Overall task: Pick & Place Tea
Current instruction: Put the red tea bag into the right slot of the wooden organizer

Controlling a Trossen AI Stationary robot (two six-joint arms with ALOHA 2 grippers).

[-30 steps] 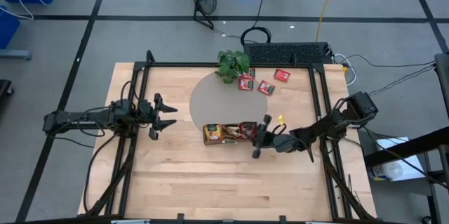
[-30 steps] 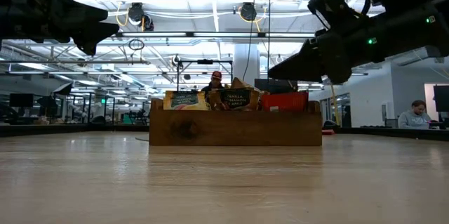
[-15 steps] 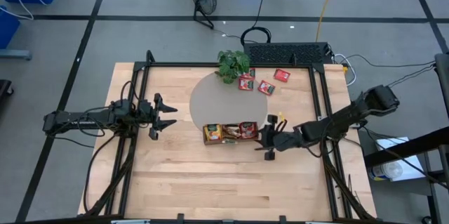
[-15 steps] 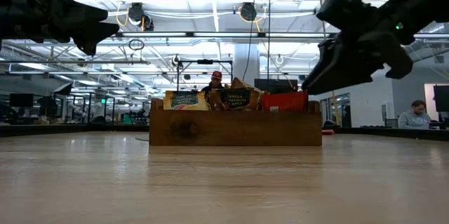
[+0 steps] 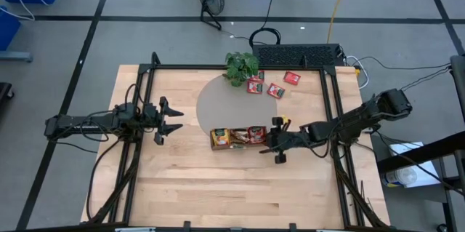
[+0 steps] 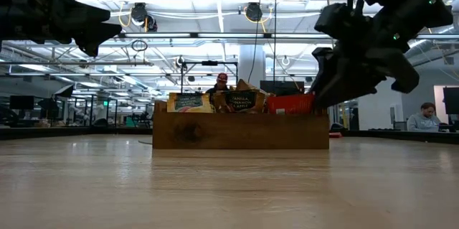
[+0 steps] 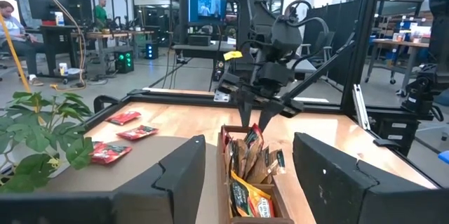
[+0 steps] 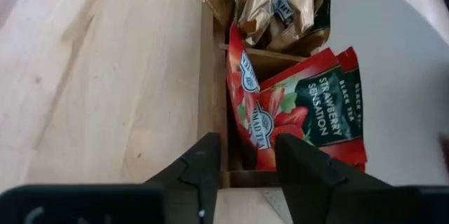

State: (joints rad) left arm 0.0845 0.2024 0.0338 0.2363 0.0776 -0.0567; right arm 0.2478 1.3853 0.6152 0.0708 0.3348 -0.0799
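A small wooden tray (image 5: 237, 147) stands mid-table at the near edge of a round grey mat (image 5: 218, 105), with tea packets upright in its compartments. Yellow-orange ones fill the left end, brown-gold ones the middle, red ones (image 8: 316, 104) the right end. Four loose red packets (image 5: 275, 91) lie flat at and beyond the mat's far side. My right gripper (image 5: 266, 143) is open and points down over the tray's right end (image 8: 249, 164), above the red packets, with nothing between its fingers. My left gripper (image 5: 176, 119) waits open, left of the tray.
A leafy potted plant (image 5: 241, 65) stands at the mat's far edge, beside the loose packets. A black frame (image 5: 330, 116) runs round the table. Bare wood lies on the tray's near side and to its left. People sit at desks in the room beyond.
My right gripper has tipped from nearly level, pointing toward the table's left, to pointing steeply down at the tray's right end, and its arm has stretched out lower over the table. The tray and the packets have kept their places.
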